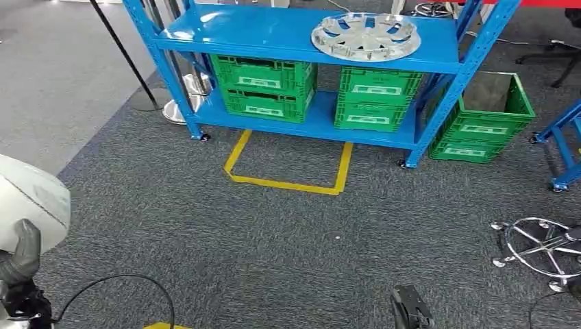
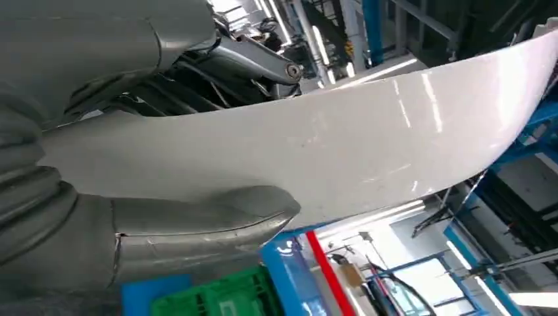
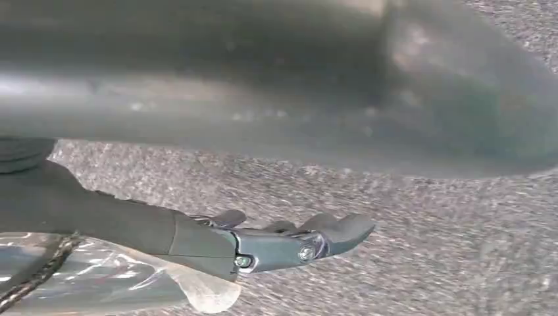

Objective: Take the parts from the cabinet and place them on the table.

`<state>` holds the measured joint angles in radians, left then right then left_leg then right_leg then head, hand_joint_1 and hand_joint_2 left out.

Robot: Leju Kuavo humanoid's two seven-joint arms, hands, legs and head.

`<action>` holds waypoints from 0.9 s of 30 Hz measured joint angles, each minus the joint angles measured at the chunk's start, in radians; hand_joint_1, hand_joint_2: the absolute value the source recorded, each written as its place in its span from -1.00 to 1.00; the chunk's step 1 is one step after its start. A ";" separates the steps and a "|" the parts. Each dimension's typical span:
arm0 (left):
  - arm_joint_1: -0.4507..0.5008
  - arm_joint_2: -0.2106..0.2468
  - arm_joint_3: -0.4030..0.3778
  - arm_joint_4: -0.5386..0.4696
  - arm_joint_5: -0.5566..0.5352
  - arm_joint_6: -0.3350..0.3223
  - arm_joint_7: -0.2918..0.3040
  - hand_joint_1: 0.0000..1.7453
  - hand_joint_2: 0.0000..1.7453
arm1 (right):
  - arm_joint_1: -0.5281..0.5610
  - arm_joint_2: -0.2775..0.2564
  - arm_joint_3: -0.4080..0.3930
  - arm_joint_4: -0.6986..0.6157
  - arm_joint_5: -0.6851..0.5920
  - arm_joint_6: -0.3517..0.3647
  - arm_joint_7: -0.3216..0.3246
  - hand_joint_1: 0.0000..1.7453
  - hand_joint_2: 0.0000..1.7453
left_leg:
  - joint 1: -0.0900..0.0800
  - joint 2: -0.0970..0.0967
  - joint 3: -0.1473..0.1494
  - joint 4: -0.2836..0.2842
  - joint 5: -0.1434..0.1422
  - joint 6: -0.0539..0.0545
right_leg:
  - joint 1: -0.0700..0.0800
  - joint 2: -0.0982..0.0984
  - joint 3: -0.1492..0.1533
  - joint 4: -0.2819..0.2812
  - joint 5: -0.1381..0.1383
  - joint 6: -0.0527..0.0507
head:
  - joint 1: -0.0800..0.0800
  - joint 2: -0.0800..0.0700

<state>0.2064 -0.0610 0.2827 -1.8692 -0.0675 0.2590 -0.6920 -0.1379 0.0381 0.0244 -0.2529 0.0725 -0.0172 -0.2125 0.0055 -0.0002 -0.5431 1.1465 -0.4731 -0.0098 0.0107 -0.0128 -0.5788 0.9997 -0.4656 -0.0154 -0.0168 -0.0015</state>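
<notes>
A: We note the left robot hand [image 2: 131, 217] gripping a white curved panel [image 2: 342, 158]; in the left wrist view the thick thumb presses one face and dark fingers sit behind the other. In the head view the same panel [image 1: 31, 202] sits at the far left edge of the frame, with the left robot hand [image 1: 20, 257] just below it.

B: Agreed. The right robot hand [image 3: 289, 240] hangs over grey carpet [image 1: 274, 233], fingers stretched out and holding nothing. A clear plastic wrap lies along that wrist.

A: The blue cabinet [image 1: 288, 34] fills the top of the head view. A silver hubcap [image 1: 365, 35] lies flat on its upper shelf, right of centre. Green crates [image 1: 264, 88] sit on the lower shelf, two more stacked on the floor at the right.

B: A yellow tape outline [image 1: 288, 171] marks the floor in front of the cabinet. We see no bench here, so we judge the panel is mid-carry.

A: Risks, as we judge them: the panel is glossy and held near one edge, so it could swing or slip while walking.

B: The chrome chair base [image 1: 541, 243] at the lower right could catch a foot. A black cable [image 1: 116, 284] loops at the lower left, near the left arm; it could snag.
</notes>
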 joint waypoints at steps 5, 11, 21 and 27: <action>-0.002 0.000 0.000 0.000 -0.013 0.001 0.000 1.00 1.00 | -0.001 0.001 -0.001 0.000 0.000 0.005 0.006 -1.00 -1.00 | -0.010 0.001 0.071 -0.169 -0.053 0.027 | -0.001 0.001 -0.027 0.003 0.040 0.028 | 0.000 0.000; -0.001 -0.003 0.001 0.003 0.002 0.006 0.008 1.00 1.00 | 0.001 0.002 -0.001 0.000 0.000 0.005 0.011 -1.00 -1.00 | -0.003 0.007 -0.008 -0.173 0.020 0.046 | -0.016 0.010 -0.122 0.295 -0.166 0.060 | 0.005 0.000; 0.001 -0.004 0.002 0.006 0.002 0.008 0.009 1.00 1.00 | 0.003 0.003 -0.002 -0.001 0.000 0.003 0.012 -1.00 -1.00 | 0.003 0.007 -0.082 -0.137 0.077 -0.007 | -0.027 0.012 0.105 -0.025 -0.088 0.030 | 0.008 0.000; 0.004 -0.003 0.009 0.007 0.003 0.011 0.009 1.00 1.00 | 0.005 0.003 -0.002 -0.001 0.000 0.003 0.013 -1.00 -1.00 | 0.004 0.005 -0.169 0.173 -0.115 -0.021 | -0.018 0.008 0.080 -0.019 -0.058 0.009 | 0.006 0.000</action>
<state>0.2108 -0.0641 0.2918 -1.8620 -0.0648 0.2701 -0.6832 -0.1332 0.0412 0.0225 -0.2541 0.0725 -0.0137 -0.1999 0.0100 0.0050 -0.7125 1.3198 -0.5884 -0.0312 -0.0075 -0.0051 -0.4989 0.9805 -0.5233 -0.0068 -0.0111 -0.0015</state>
